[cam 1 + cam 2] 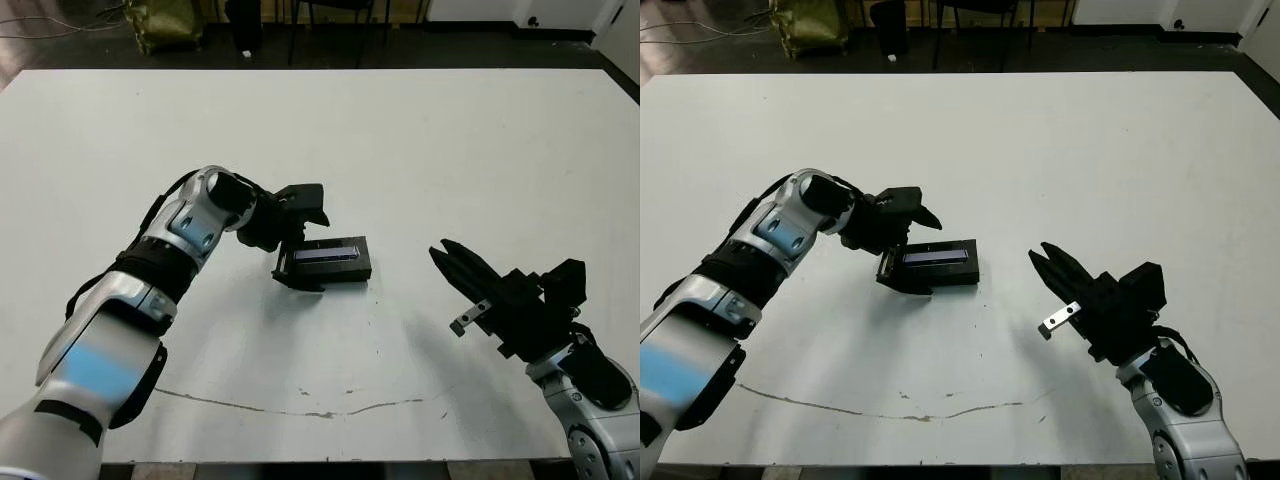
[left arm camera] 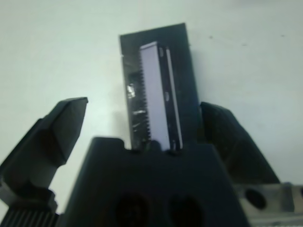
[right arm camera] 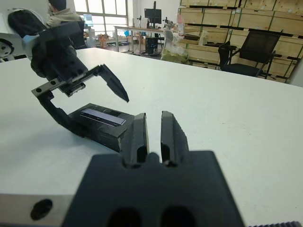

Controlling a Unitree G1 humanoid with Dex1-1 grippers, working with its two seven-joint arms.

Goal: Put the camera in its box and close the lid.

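- Lower right of the head view: the robot's right two-fingered black gripper (image 1: 452, 262) hovers over bare table, clenched with its fingers nearly together and grasping nothing, well apart from the work.
- Near the bottom edge of the white table (image 1: 480, 150), a thin dark crack-like line runs across the surface; it plays no part in the task.
- Centre of the frame: the flat black rectangular lid with a long pale grey shiny strip (image 1: 329, 252) lies on top of the small black box (image 1: 335, 272), so the white lining and the slim black camera are hidden; the camera is presumably inside, though no view confirms it.
- Left of centre: the left black gripper (image 1: 300, 240) straddles the near end of the lid, released, with one finger on each side of it and a clear gap showing only on the left side in the left wrist view.
- The step in hand looks like seating the lid. To do it well, the left gripper should press down squarely along the strip's line and check that all edges sit flush, since a sideways nudge could slide the light box.
- Top of the frame: dark floor, chair legs and a yellow-green bag (image 1: 165, 22) lie beyond the table.
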